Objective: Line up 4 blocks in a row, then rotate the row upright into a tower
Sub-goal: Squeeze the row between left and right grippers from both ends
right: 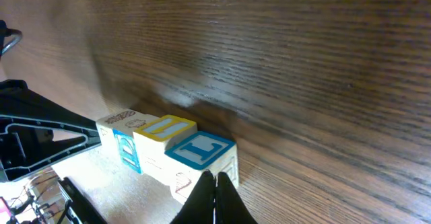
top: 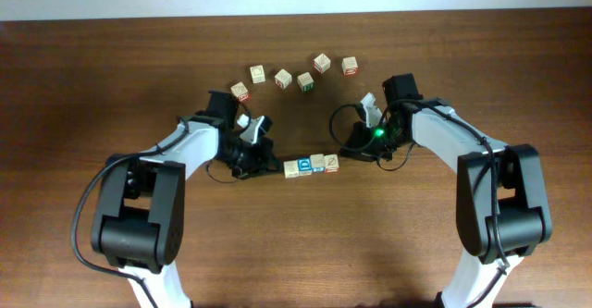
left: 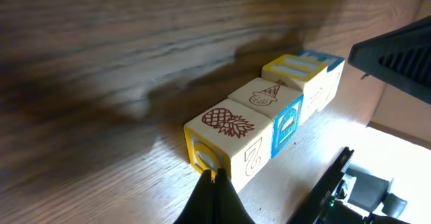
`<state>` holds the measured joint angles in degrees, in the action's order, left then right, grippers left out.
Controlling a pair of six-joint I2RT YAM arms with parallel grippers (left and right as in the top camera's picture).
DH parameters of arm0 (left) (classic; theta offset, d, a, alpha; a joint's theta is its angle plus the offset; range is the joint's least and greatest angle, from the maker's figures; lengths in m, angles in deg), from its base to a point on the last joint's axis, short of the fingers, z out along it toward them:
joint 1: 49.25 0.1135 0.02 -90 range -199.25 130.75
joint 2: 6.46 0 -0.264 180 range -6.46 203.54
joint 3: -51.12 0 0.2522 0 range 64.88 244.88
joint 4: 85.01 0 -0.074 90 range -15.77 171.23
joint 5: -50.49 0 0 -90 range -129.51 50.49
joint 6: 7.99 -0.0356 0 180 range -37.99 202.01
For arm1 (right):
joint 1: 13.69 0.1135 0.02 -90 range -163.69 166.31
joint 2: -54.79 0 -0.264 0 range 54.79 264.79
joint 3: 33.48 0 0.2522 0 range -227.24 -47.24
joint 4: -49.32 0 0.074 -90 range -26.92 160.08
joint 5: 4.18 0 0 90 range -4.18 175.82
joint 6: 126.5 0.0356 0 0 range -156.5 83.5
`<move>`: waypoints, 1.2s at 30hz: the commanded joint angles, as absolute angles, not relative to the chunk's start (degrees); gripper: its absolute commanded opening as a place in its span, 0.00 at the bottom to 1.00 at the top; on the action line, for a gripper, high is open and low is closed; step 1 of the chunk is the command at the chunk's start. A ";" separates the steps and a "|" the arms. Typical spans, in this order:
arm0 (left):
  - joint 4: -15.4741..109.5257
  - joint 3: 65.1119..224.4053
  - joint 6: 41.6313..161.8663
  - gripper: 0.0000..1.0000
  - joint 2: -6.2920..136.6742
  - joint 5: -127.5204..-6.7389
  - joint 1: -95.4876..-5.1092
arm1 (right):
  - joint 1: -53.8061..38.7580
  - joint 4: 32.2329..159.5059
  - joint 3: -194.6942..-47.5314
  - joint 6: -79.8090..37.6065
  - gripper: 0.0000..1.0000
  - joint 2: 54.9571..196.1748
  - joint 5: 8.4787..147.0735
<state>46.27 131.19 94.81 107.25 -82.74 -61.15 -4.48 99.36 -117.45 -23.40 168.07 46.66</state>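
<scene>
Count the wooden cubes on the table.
10. Four cubes in a row between the left gripper and right gripper; six cubes in an arc beyond. None looks hidden.

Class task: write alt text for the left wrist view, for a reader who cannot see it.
Four wooden alphabet blocks lie in a close row on a wooden table. The shut left gripper points at the near end, by the pineapple block.
</scene>
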 commanded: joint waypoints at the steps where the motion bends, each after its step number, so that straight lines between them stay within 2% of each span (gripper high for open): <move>1: 46.75 130.60 95.53 0.00 107.10 -82.56 -61.48 | -3.12 99.42 -116.62 -23.55 0.04 168.66 45.55; 15: 46.75 130.60 95.53 0.00 107.10 -82.58 -61.48 | -4.15 100.16 -116.60 -19.11 0.04 170.69 48.96; 24: 47.34 130.60 95.73 0.00 107.10 -82.60 -61.48 | -2.99 100.12 -116.66 -27.55 0.04 170.65 40.74; 36: 47.60 130.60 96.14 0.00 107.10 -82.58 -61.48 | 3.39 106.20 -123.75 -28.14 0.04 168.92 42.93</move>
